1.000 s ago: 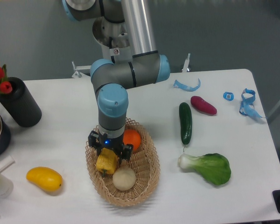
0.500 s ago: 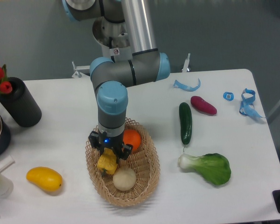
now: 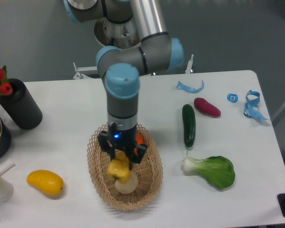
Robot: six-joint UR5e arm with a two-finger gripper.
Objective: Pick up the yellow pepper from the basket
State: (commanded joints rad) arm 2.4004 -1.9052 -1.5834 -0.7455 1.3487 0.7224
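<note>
**Pepper comes up out of the wicker**

Lifted since a second ago, the yellow pepper [image 3: 119,169] now hangs above the basket's floor instead of lying on it, and the gripper [image 3: 121,164] has shifted toward 3 o'clock with the arm — its jaws are clamped on the pepper from either side.

Nearest the camera, the basket [image 3: 150,183] sits at the table's front edge, with a pale round vegetable [image 3: 125,184] in it directly under the pepper. At 9 o'clock from the basket lies a yellow mango-like fruit [image 3: 45,182]; at 3 o'clock, a bok choy [image 3: 213,170].

Farther back, an orange [image 3: 139,138] shows just behind the gripper inside the basket, mostly hidden. A cucumber [image 3: 188,124] lies at 2 o'clock — beyond it, a purple sweet potato [image 3: 207,107]. A black cylinder [image 3: 20,104] stands at 10 o'clock.
</note>
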